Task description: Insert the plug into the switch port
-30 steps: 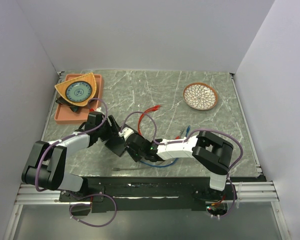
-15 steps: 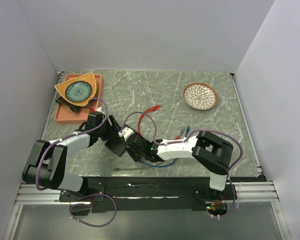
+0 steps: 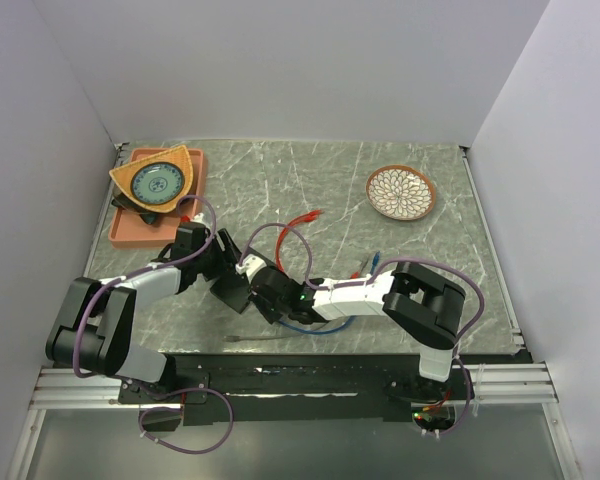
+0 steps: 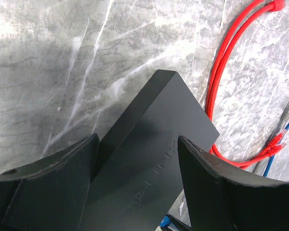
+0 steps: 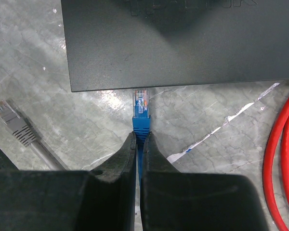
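Pinching the blue plug (image 5: 141,108), your right hand (image 5: 139,137) holds it at the black box (image 5: 183,43); left hand (image 4: 137,139) straddles it, grip unclear.

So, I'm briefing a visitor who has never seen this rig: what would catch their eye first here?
Most likely the blue plug, pinched in the shut right gripper at mid-table, its clear tip right at the edge of the black box. Next, the left gripper holding that box from both sides, and the bright red cable looping on the table beside it.
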### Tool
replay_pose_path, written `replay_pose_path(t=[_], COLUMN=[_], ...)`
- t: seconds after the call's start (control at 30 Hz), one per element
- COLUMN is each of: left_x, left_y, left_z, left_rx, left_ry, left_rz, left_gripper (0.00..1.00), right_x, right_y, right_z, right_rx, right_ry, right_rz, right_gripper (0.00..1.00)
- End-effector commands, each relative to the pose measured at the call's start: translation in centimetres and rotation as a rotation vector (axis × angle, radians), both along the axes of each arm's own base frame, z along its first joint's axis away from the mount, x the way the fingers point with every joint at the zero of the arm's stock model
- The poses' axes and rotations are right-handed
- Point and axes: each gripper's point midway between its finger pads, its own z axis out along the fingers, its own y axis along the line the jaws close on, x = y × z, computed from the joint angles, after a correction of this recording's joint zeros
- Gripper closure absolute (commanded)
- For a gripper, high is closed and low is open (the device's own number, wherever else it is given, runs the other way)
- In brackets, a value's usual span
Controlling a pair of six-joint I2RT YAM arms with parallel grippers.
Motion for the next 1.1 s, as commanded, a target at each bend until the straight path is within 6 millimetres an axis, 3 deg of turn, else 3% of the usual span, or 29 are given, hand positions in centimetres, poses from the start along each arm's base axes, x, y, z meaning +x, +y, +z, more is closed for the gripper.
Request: replay_pose_path(t=[0.0, 0.63, 1.07], left_x=[-2.5, -2.9, -3.8], left_y=[0.0, 0.0, 0.0], left_z=[-2.4, -2.6, -2.9], left_rx=[-0.001, -0.012, -0.021], left_ry=[0.123, 0.127, 0.136], left_rz=[-0.004, -0.003, -0.014], left_gripper=[0.27, 0.27, 0.3], right_x=[0.4, 1.2, 1.3], right_y=[1.8, 3.5, 3.9], right_z=[1.8, 3.0, 2.0], right_rx=[0.052, 0.063, 0.06], right_ry=[-0.031, -0.051, -0.015], right_rz=[0.01, -0.005, -0.034], right_gripper=[1.0, 1.0, 1.0])
